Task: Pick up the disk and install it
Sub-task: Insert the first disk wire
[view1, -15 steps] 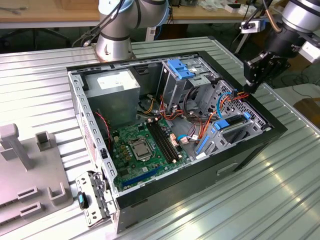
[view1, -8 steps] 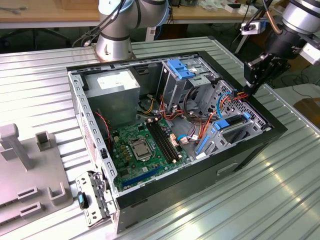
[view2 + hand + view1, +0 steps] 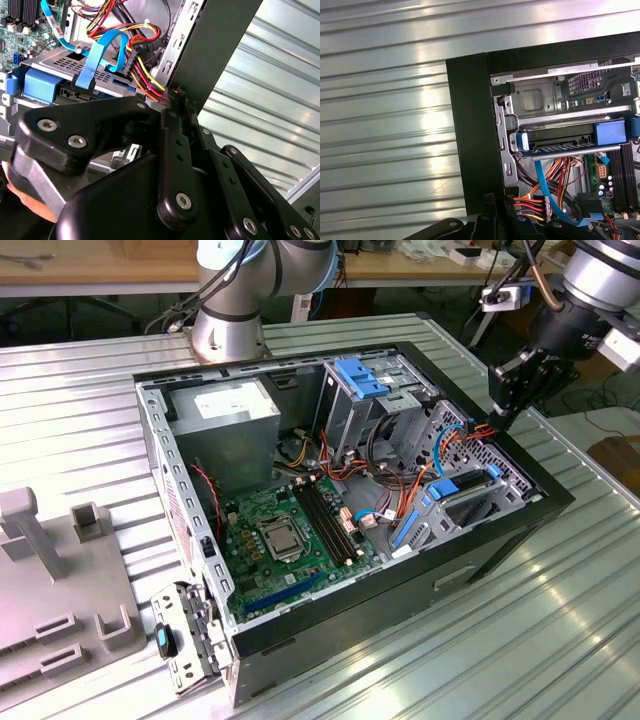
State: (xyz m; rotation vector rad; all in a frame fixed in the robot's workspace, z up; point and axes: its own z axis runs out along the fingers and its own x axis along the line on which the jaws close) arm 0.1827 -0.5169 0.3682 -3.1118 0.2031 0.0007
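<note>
Second wrist view gives you the closest look: your gripper (image 3: 175, 96) has its fingers (image 3: 169, 131) drawn together at the tips, and I can see power wires held between them. The tips sit against the edge of the black case wall (image 3: 220, 50), holding the red, yellow and orange power wires (image 3: 150, 82). Just beyond, the disk (image 3: 560, 137) lies in its bay inside the case, blue carrier ends showing at either side of the dark drive, with a blue data cable (image 3: 91, 67) running down to it. In the exterior view the gripper hangs over the case corner at the exterior view's right. My worry for you is snagging: a tip could hook a wire, tug a connector loose, or scrape the wall. Fingers this narrow cannot straddle the carrier.
</note>
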